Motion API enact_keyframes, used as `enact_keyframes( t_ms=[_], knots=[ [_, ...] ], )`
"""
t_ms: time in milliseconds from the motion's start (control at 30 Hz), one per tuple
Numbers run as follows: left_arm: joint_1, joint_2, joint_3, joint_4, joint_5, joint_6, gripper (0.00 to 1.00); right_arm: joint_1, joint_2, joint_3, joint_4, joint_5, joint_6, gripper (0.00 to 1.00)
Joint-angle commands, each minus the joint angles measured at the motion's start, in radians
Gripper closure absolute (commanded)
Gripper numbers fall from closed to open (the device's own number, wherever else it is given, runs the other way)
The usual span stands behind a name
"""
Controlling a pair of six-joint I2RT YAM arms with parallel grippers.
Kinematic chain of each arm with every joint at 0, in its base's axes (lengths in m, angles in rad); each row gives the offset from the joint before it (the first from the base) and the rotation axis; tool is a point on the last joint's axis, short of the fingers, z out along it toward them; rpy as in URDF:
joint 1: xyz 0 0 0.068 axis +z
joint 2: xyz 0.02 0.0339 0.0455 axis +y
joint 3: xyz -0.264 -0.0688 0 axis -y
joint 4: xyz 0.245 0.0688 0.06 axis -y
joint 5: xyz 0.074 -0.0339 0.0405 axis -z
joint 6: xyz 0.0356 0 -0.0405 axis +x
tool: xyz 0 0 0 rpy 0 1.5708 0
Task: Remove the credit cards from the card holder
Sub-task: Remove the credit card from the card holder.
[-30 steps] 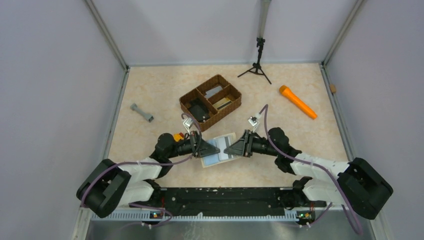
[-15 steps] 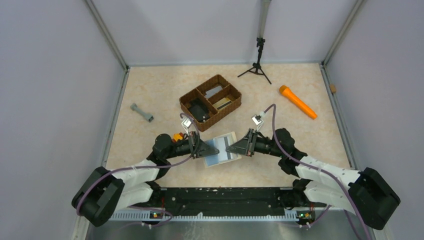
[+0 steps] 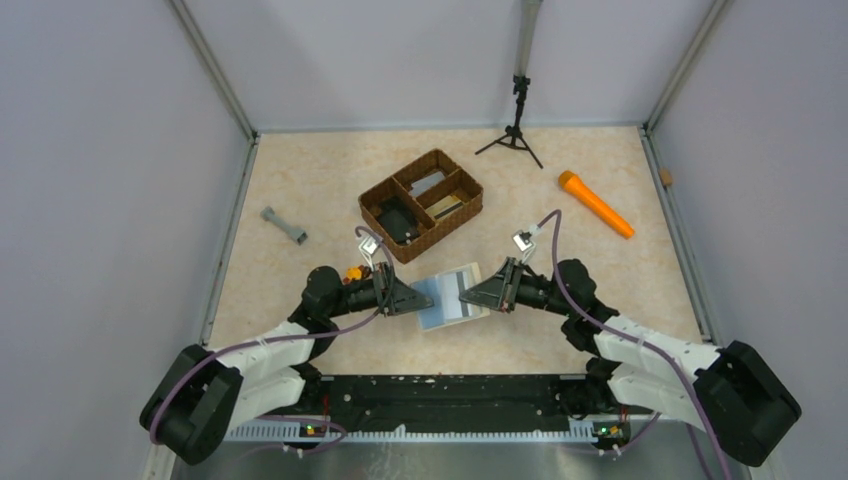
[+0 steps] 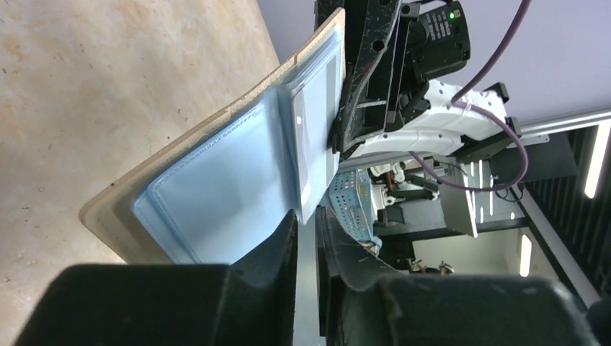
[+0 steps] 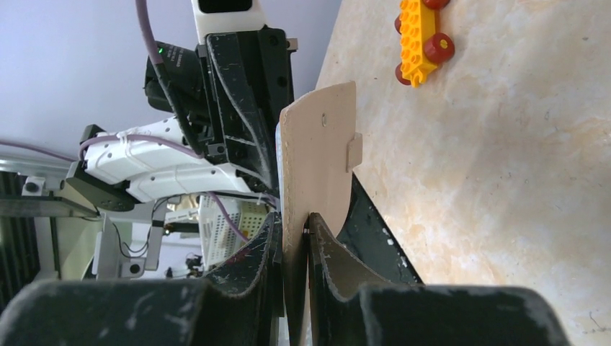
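The card holder (image 3: 452, 297) was open with its pale blue inside facing up, held by the right arm near the front middle of the worktop (image 3: 300, 180). The left tool (image 3: 424, 301) was nearly closed but empty at its inner sleeve edge, and the right tool (image 3: 468, 297) was clamped tight on the beige outer flap. A tan credit card (image 3: 446, 207) sat in the wicker tray (image 3: 398, 177).

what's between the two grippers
The open card holder, held by the right gripper, with the empty left gripper close to it; clearest in the top view.
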State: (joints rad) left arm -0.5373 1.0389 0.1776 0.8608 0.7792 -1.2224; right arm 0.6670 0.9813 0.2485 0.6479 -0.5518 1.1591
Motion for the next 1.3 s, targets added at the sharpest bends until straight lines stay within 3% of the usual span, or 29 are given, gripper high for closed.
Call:
enact_keyframes(
  t_ms=[0,100,233,433,567,767,833,867,900,933,1000,1100,1267],
  knots=[
    [-0.01,0.026,0.025,0.077,0.023,-0.009,0.73,-0.008,0.037,0.003,0.158,-0.046,0.042,0.98],
    [-0.031,0.058,0.047,0.083,0.007,-0.009,0.62,-0.006,0.057,0.001,0.192,-0.051,0.054,0.98],
    [-0.045,0.115,0.067,0.136,0.013,-0.028,0.6,-0.004,0.059,0.007,0.191,-0.053,0.053,0.98],
    [-0.054,0.187,0.078,0.255,0.029,-0.087,0.67,0.002,0.063,0.014,0.167,-0.051,0.035,0.98],
    [-0.054,0.23,0.074,0.351,0.039,-0.134,0.78,0.003,0.07,0.013,0.155,-0.053,0.016,0.98],
    [-0.054,0.297,0.078,0.469,0.045,-0.184,0.71,0.009,0.112,0.005,0.199,-0.077,0.03,0.96],
    [-0.054,0.321,0.077,0.504,0.047,-0.198,0.82,0.011,0.119,0.003,0.226,-0.084,0.042,0.96],
    [-0.054,0.333,0.075,0.523,0.05,-0.205,0.89,0.011,0.118,0.004,0.227,-0.085,0.043,0.93],
    [-0.055,0.343,0.073,0.544,0.051,-0.213,0.98,0.011,0.115,0.006,0.224,-0.085,0.043,0.85],
    [-0.054,0.354,0.07,0.561,0.05,-0.218,1.0,0.011,0.107,0.006,0.22,-0.083,0.042,0.77],
    [-0.052,0.367,0.061,0.586,0.048,-0.224,1.0,0.011,0.084,0.006,0.197,-0.07,0.041,0.66],
    [-0.05,0.382,0.054,0.606,0.052,-0.227,1.0,0.005,0.049,0.006,0.163,-0.058,0.036,0.58],
    [-0.037,0.39,0.042,0.638,0.065,-0.238,1.0,-0.018,0.014,-0.008,0.162,-0.069,0.055,0.55]
  ],
)
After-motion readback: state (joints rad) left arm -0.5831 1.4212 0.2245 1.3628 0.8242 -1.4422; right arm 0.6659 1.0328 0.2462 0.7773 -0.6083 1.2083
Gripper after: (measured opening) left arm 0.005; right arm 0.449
